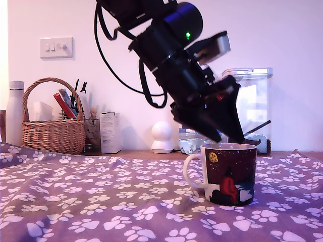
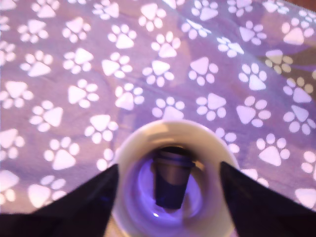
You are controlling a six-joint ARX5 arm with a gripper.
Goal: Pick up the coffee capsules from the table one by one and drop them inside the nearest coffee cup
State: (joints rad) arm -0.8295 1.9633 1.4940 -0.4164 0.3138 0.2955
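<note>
The claw point(image 1: 229, 137) hangs directly over the cup point(image 1: 228, 174), its fingertips at the rim in the exterior view. The wrist view confirms the alignment: the two dark fingers point(image 2: 84, 202) stand spread to either side of the cup's white mouth point(image 2: 173, 182), wide enough that the whole opening shows between them, and nothing is pinched. One capsule point(image 2: 172, 178) lies inside the cup, on its bottom, its long axis running roughly up and down the wrist view, leaning somewhat. It is therefore straight below the claw, not off to any side. The cup stands upright on the worktop point(image 1: 101, 201), toward the exterior view's right, handle pointing to that view's left. No other capsule is visible on the cloth in either view, though the cup and arm hide some of it. Judgement: the drop into this cup appears complete; the coming move is most likely a straight lift clear of the rim, and since the fingers bracket the rim closely, any sideways drift could nudge the cup
</note>
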